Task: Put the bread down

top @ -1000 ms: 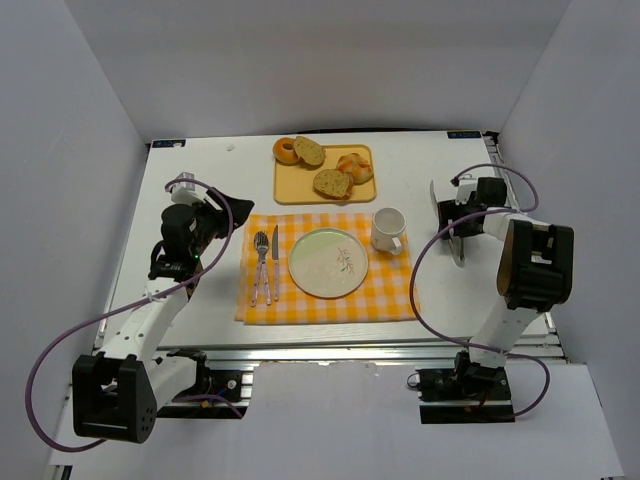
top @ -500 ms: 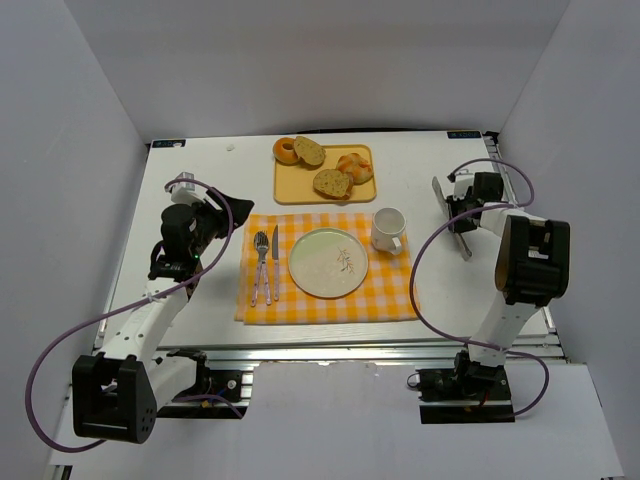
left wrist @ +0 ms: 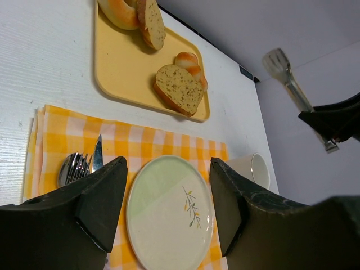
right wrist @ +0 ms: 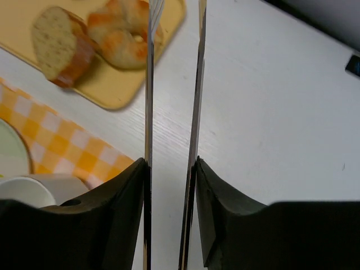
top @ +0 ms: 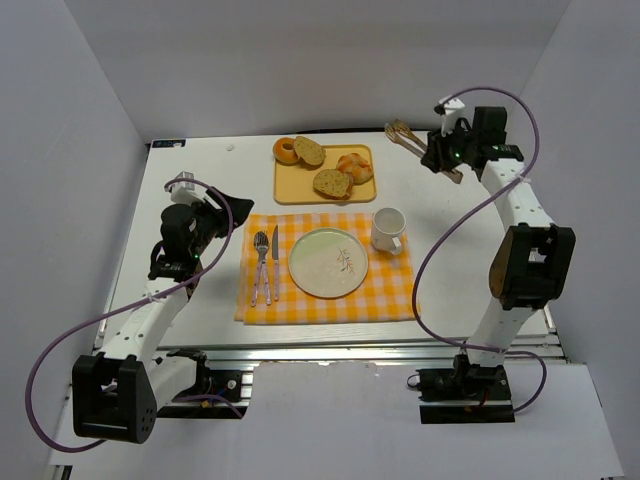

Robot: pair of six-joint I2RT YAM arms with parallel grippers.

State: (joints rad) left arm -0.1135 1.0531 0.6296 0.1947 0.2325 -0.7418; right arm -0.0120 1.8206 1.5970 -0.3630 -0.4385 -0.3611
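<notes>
1. The bread [top: 309, 151]: oval slice with tan speckled crumb and a darker crust. It leans against the golden ring bagel [top: 286, 150] at the far left of the tray [top: 295, 190], a smooth yellow rounded rectangle. Its position is unchanged from 1 second earlier.
2. Larger brown slice [top: 332, 183] and glossy golden roll [top: 354, 165]: on the same tray, toward its right side, touching each other.
3. Plate [top: 320, 272]: round, pale green with a sprig motif, bare. It sits on a yellow-and-white checked mat [top: 390, 292], between the metal fork [top: 260, 262] and knife [top: 274, 258] and the white mug [top: 388, 228].
4. Right hand [top: 441, 160]: clamped on the 2 thin metal arms of the tongs [top: 412, 140]. It has lifted and swung from right of the mug to above the back of the white counter [top: 230, 175], right of the tray, and the tong heads now point toward the tray.
5. Left hand [left wrist: 167, 169]: fingers [left wrist: 104, 197] spread wide, holding nothing, left of the mat. It has not moved.
</notes>
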